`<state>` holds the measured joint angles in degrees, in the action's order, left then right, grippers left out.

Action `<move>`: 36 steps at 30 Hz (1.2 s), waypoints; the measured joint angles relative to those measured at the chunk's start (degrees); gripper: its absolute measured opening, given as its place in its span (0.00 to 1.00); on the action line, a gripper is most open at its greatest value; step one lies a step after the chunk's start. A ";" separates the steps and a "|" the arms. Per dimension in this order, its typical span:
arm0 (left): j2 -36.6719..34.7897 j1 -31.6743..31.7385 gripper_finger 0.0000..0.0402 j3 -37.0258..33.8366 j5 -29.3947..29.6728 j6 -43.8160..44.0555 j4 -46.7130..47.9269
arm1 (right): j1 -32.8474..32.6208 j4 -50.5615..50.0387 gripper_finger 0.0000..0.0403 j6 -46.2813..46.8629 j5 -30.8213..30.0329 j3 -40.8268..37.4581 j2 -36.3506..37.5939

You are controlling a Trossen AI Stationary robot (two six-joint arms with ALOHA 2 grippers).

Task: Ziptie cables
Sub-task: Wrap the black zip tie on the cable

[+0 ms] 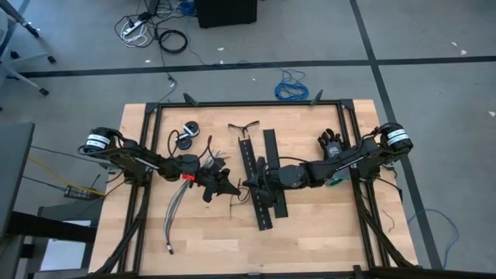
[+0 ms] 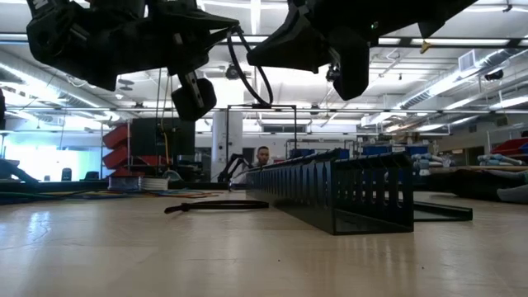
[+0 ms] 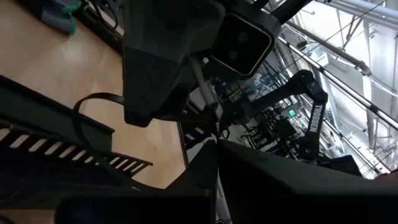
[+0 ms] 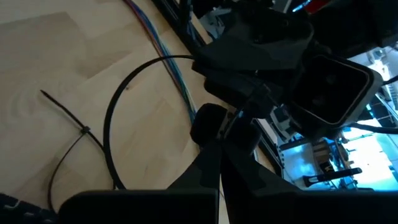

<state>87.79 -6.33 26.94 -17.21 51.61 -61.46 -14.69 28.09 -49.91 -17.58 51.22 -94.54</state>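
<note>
High view first: we count 2 arms meeting mid-table. Our left gripper (image 1: 226, 186) and right gripper (image 1: 249, 184) almost touch, tip to tip, above the wood, and both sets of fingers are pressed together; we cannot tell if anything thin sits between them. We see 1 bundle of cables (image 1: 177, 208) lying on the table (image 1: 310, 232) beside the left arm, trailing toward the near edge. Right wrist view shows 1 ziptie (image 4: 112, 137) on the wood, looped. 2 black strips, 1 perforated, 1 plain, lie under the right arm.
</note>
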 joint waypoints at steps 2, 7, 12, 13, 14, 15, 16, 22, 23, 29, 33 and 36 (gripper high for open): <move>0.00 0.00 0.00 0.00 0.00 -0.37 0.17 | -0.36 -0.31 0.00 -0.36 0.00 0.00 0.00; 0.00 0.00 0.00 0.00 0.55 -1.66 0.27 | -1.33 -0.54 0.00 -0.80 -0.03 0.00 0.00; 0.47 0.00 0.00 0.00 0.83 -1.83 1.27 | -1.42 0.66 0.00 -1.63 -3.08 0.00 0.00; 0.74 0.00 0.00 0.00 0.83 -1.83 1.29 | -1.39 0.91 0.00 -1.87 -3.46 0.00 0.00; 1.18 0.00 0.00 -0.02 0.83 -1.77 1.43 | -1.37 1.15 0.00 -2.31 -3.61 0.00 0.00; 1.83 0.00 0.00 -0.02 0.81 -1.77 0.78 | -1.32 1.44 0.00 -2.73 -3.61 0.00 0.00; 2.41 -0.02 0.00 -0.02 0.75 -1.59 0.63 | -1.27 1.79 0.00 -2.93 -3.53 0.00 0.00; 4.57 0.00 0.00 -0.04 -0.03 -0.45 -2.61 | -1.21 1.40 0.00 -3.71 -3.43 0.00 0.00; 4.57 0.02 0.00 -0.04 -0.02 -0.43 -3.01 | -1.21 1.24 0.00 -3.73 -3.41 0.00 0.00; 4.57 0.39 0.00 -0.04 -0.45 -0.48 -5.60 | -1.21 0.30 0.00 -3.72 -3.23 0.00 0.00; 4.59 0.39 0.00 -0.04 -0.51 -0.39 -5.24 | -1.21 0.07 0.00 -3.71 -3.25 0.00 0.00; 4.59 0.39 0.00 -0.04 -0.85 -0.13 -5.01 | -1.21 -0.08 0.00 -3.71 -3.26 0.00 0.00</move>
<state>92.38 -5.93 26.89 -18.06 51.48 -66.48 -15.90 28.01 -53.63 -20.84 51.22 -94.54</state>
